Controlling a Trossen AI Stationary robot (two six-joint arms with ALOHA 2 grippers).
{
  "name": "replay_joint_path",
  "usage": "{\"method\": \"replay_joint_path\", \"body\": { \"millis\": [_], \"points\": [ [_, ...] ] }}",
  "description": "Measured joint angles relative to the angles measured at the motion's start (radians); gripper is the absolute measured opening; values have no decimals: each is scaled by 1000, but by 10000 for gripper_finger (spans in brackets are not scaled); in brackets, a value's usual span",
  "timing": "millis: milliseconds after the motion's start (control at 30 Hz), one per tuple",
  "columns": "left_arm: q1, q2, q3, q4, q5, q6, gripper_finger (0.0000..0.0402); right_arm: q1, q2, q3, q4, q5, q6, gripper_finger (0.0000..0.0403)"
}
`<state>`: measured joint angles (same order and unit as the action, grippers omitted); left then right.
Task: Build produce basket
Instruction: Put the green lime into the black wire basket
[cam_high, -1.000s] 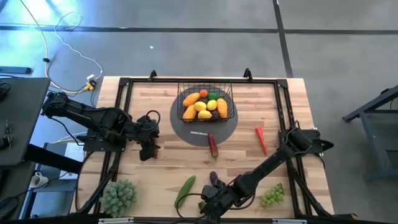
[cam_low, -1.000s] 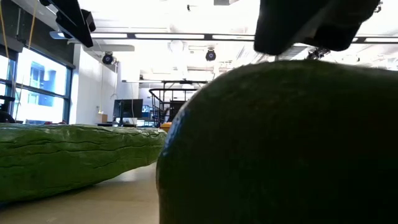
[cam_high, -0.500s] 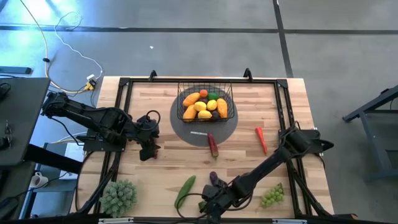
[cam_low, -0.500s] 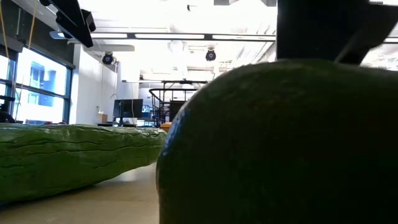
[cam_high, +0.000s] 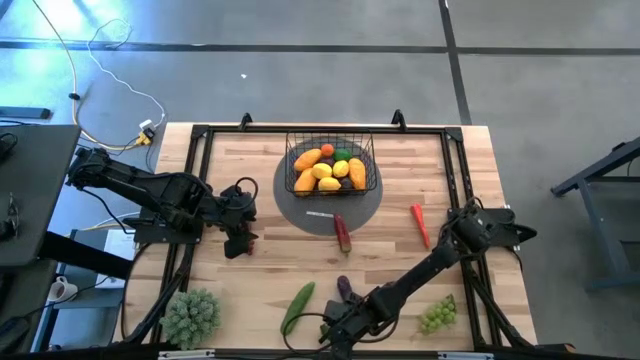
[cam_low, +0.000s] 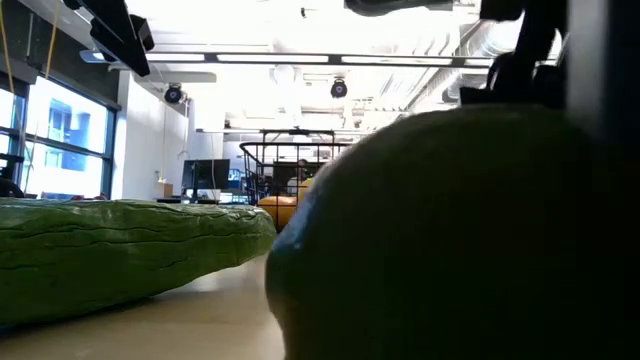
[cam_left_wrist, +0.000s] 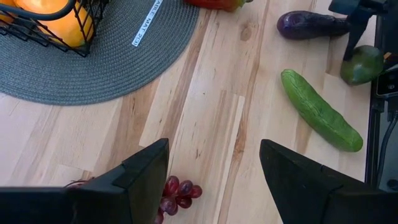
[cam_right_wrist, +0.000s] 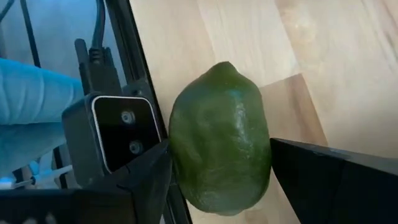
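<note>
While low at table edge — right gripper (cam_right_wrist: 217, 180) straddles lime (cam_right_wrist: 219, 135) | fingers spread

Layout, high view. The basket (cam_high: 332, 166) stands on a round mat (cam_high: 365, 204) at the table's (cam_high: 260, 170) far middle. An eggplant (cam_high: 342, 233) lies between the mat and the right gripper; a chili (cam_high: 419, 224) lies to its right. Along the near edge, left to right: cucumber (cam_high: 297, 307), lime (cam_left_wrist: 361, 64) between the right gripper's (cam_right_wrist: 219, 163) fingers, grapes (cam_high: 437, 315). The left gripper (cam_high: 238, 243) sits left of the mat.
</note>
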<state>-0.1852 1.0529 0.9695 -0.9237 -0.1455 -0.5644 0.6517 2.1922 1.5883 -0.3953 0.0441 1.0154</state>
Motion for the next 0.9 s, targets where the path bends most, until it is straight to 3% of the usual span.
{"method": "replay_joint_path", "body": {
  "millis": [233, 467, 667, 900],
  "points": [
    [0, 0, 0, 0, 0, 0, 243, -21, 2, 0, -9, -12, 18, 237],
    [0, 0, 0, -1, 4, 0, 243, -46, 2, 1, -7, -94, 25, 156],
    [0, 0, 0, -31, -3, 0, 243, -57, 2, 1, 9, -106, 28, 155],
    [0, 0, 0, -31, -111, 0, 243, -79, -29, 1, 11, -101, -11, 155]
  ]
}}
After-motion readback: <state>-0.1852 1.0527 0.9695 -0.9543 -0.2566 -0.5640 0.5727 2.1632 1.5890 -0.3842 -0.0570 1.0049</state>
